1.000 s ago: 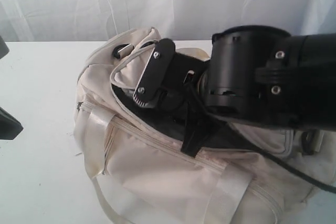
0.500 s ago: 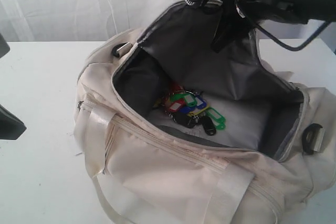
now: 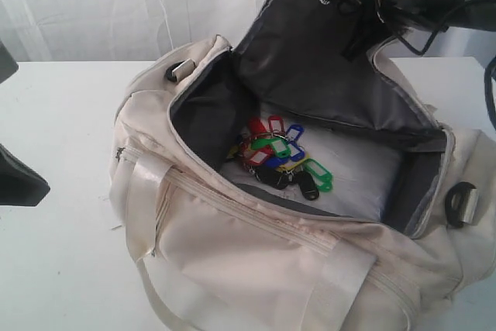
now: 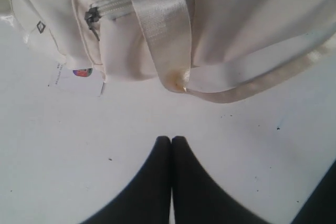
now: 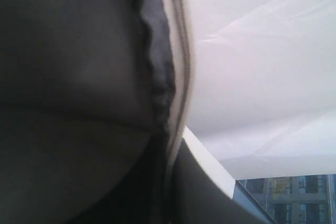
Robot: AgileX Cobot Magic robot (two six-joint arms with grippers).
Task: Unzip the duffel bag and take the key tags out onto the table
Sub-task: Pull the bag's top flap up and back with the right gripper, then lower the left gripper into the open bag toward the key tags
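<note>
Cream fabric fills the scene: the duffel bag lies on the white table with its main zip undone and its top flap lifted, showing grey lining. We see the key tags, a bunch in red, green, blue and yellow, lying inside the bag on its pale floor. Above the bag's far side, the right gripper is clamped on the flap's edge and holds it up. Just beside the bag's near side, by a webbing strap, the left gripper hangs over the table, its fingers pressed together with nothing between them.
</note>
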